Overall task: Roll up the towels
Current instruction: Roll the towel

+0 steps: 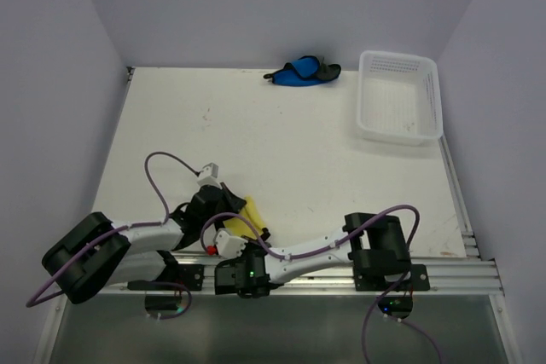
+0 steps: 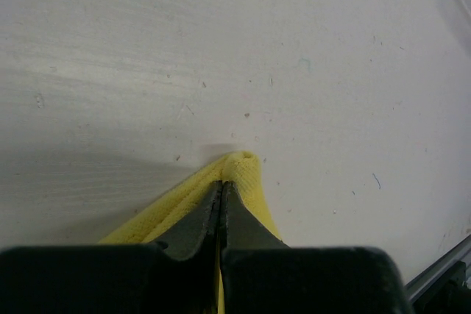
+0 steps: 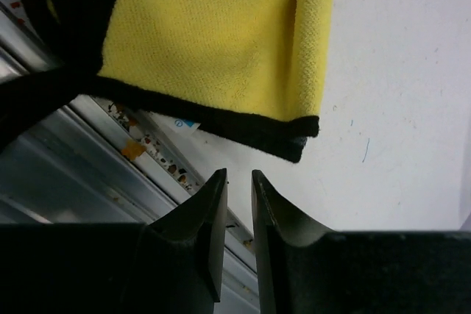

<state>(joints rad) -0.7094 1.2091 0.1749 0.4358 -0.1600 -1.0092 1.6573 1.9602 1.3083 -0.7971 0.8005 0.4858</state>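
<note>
Pinching the yellow towel (image 2: 249, 176), left fingers (image 2: 193, 226) meet; right fingers (image 3: 283, 220) gape slightly.

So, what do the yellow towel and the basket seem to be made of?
The yellow towel looks like soft cloth, perhaps microfibre: fine matte looped texture, dark stitched edging. The basket looks like white moulded plastic, perhaps slightly translucent: thin walls, rows of small holes.
</note>
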